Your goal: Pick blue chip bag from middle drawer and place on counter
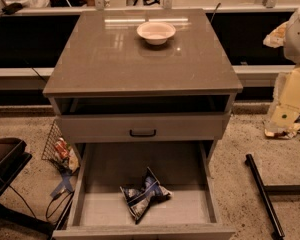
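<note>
The blue chip bag (144, 194) lies crumpled on the floor of the open middle drawer (102, 209), a little right of its centre and toward the front. The drawer is pulled out low at the front of the grey cabinet. The counter (115, 59) is the glossy grey-brown slab on top of the cabinet. My gripper is in view. A pale bulky shape (297, 31) at the right edge is cut off by the frame, and it is my gripper.
A white bowl (156, 32) stands at the back of the counter. A shut drawer front with a black handle (142, 133) sits above the open drawer. A wire basket with red-and-yellow wrappers (60, 151) is on the left, a black rod (262, 194) and my gripper on the right.
</note>
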